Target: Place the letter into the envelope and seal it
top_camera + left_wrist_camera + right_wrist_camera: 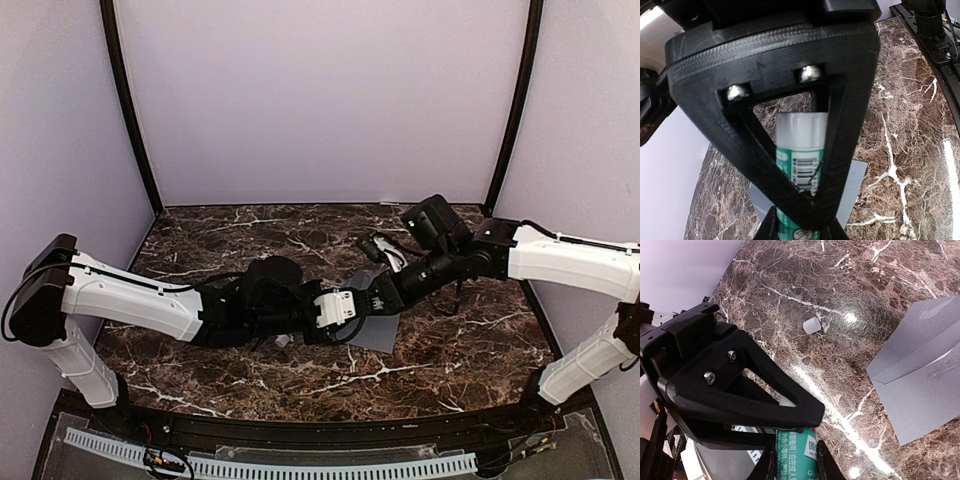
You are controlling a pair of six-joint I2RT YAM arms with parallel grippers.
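While left pincer [802,231], right pincer [796,466] pinch glue stick [801,150] | envelope [920,385] flat below — axis unclear (covered)

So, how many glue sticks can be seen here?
1. The glue stick is held between the left gripper and the right gripper, over the envelope. A small white cap lies apart on the table. Another may be hidden from view.

top: overhead, far | wrists: close, downward | shared: envelope [920,390]
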